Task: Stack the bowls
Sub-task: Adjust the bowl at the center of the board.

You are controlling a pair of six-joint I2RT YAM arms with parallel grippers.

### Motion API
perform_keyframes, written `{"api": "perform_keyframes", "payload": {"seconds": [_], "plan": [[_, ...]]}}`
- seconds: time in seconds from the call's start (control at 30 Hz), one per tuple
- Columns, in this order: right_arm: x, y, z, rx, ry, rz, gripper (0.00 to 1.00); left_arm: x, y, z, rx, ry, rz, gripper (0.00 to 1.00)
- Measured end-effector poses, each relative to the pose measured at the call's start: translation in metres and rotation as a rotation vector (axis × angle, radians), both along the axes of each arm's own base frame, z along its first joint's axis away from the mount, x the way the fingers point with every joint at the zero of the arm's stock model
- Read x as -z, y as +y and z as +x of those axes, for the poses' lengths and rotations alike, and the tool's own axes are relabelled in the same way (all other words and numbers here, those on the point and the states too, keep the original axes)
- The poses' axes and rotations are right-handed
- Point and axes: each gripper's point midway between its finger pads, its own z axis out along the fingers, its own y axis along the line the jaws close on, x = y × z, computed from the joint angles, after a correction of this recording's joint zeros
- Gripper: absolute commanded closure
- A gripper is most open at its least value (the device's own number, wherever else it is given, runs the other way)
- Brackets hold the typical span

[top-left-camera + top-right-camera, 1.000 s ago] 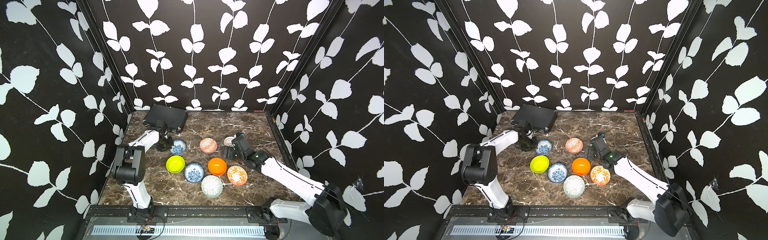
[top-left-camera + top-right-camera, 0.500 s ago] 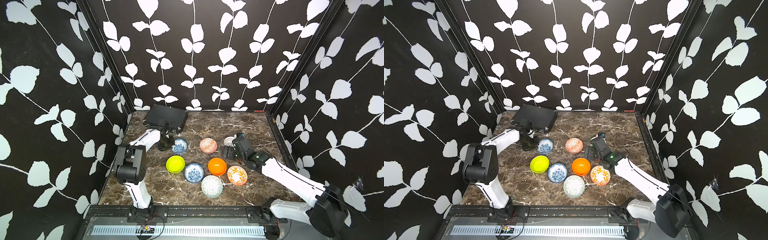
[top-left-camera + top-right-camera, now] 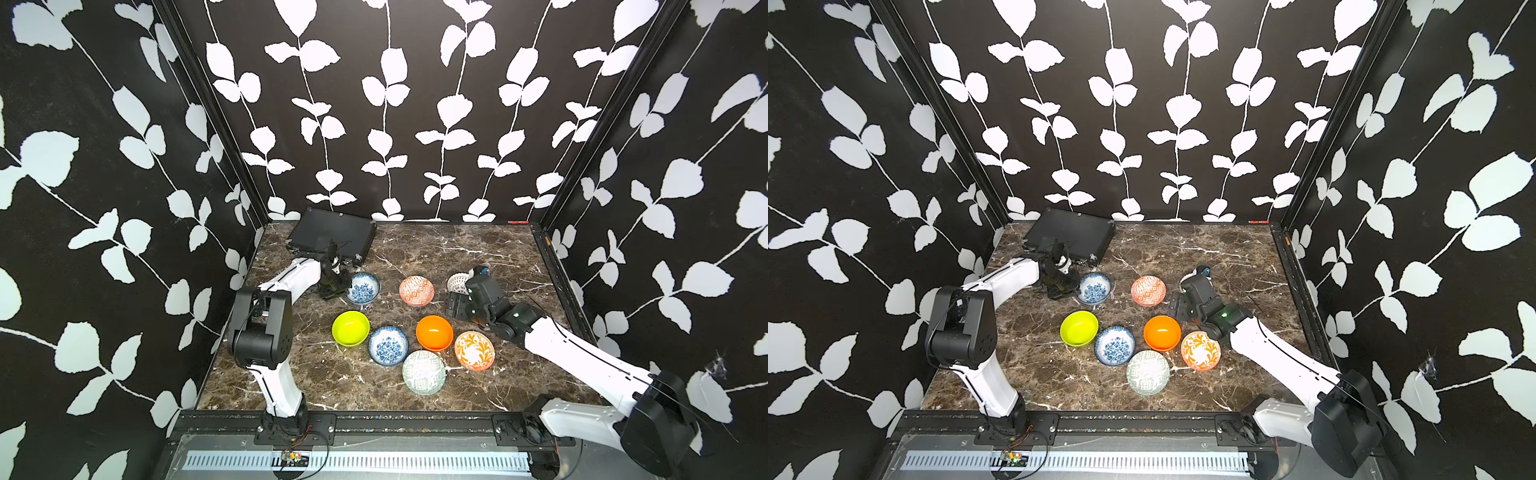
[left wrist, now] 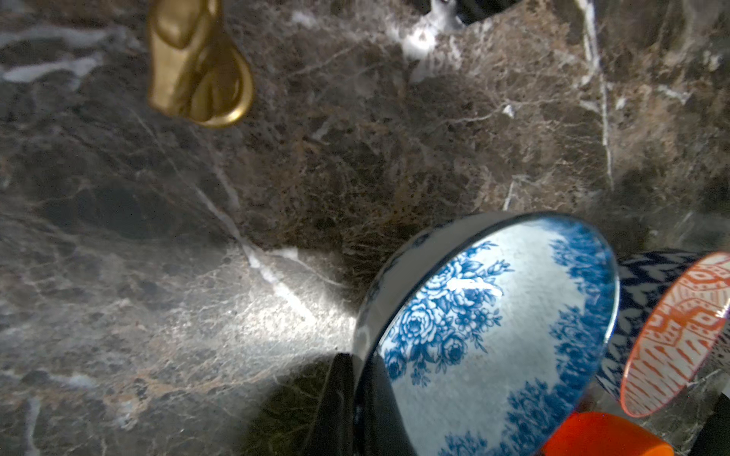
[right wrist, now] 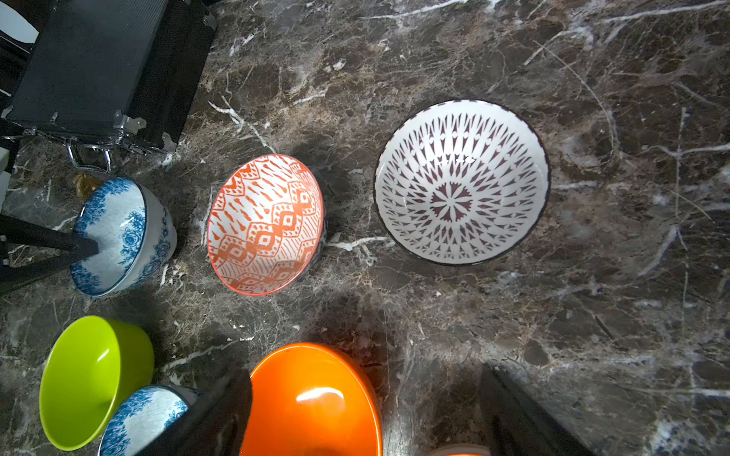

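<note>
Glossy smooth glaze on the orange bowl [image 5: 316, 402] and lime bowl [image 5: 87, 375]. Polished marble look to the table [image 5: 592, 316]. Matt textured black case [image 5: 91, 67], shiny metal fittings.

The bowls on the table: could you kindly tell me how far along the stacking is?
Done: nothing yet; each bowl sits singly, like the lime bowl and the plain orange bowl. In hand: the left pincer is shut on the rim of the far blue floral bowl; the right pincer hangs open near the white lattice bowl. Left: all the stacking.
</note>
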Motion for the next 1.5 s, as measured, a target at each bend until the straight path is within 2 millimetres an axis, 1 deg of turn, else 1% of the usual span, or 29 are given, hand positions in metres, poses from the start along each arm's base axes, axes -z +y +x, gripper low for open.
{"api": "perform_keyframes", "payload": {"seconds": [0.1,0.3,0.53,0.6,0.73,0.83,0.87,0.9,1.03,1.17,1.23,1.4,1.43,1.5], "plan": [[0.0,0.0,0.0,0.0,0.0,0.0,0.08,0.001,-0.004,0.001,0.008,0.0,-0.02,1.0],[0.0,0.0,0.0,0.001,0.0,0.001,0.08,0.012,-0.007,0.001,0.011,0.026,-0.032,1.0],[0.0,0.0,0.0,0.001,0.0,0.001,0.08,0.011,-0.01,0.001,0.021,0.017,-0.012,1.0],[0.0,0.0,0.0,0.001,-0.001,0.001,0.08,0.011,-0.011,0.001,0.023,0.015,-0.006,0.91],[0.002,-0.001,-0.002,0.001,0.003,-0.002,0.08,0.011,-0.009,0.002,0.013,0.014,0.005,0.63],[0.002,-0.002,-0.003,0.001,0.002,0.0,0.07,0.011,-0.01,0.002,0.02,0.006,0.01,0.32],[0.002,-0.002,-0.003,0.001,0.002,0.0,0.07,0.01,-0.009,0.002,0.019,0.002,0.01,0.09],[0.002,-0.002,-0.003,0.001,0.0,0.001,0.07,0.009,-0.009,0.001,0.013,-0.001,0.008,0.03],[0.002,-0.003,-0.004,0.001,-0.001,0.002,0.07,-0.001,-0.008,-0.004,0.011,-0.038,-0.002,0.01],[-0.001,-0.003,-0.006,-0.003,-0.002,0.006,0.07,-0.016,-0.006,-0.01,0.003,-0.104,-0.008,0.01],[-0.004,-0.003,-0.01,-0.013,0.002,0.017,0.07,-0.026,-0.002,-0.016,-0.008,-0.146,-0.007,0.01],[-0.017,-0.002,-0.029,-0.04,0.014,0.093,0.11,-0.051,0.009,-0.037,-0.06,-0.253,-0.015,0.01],[-0.018,-0.001,-0.035,-0.045,0.021,0.111,0.12,-0.055,0.011,-0.043,-0.075,-0.275,-0.025,0.01],[-0.011,0.003,-0.049,-0.061,0.058,0.125,0.13,-0.058,0.011,-0.058,-0.098,-0.299,-0.04,0.01]]}}
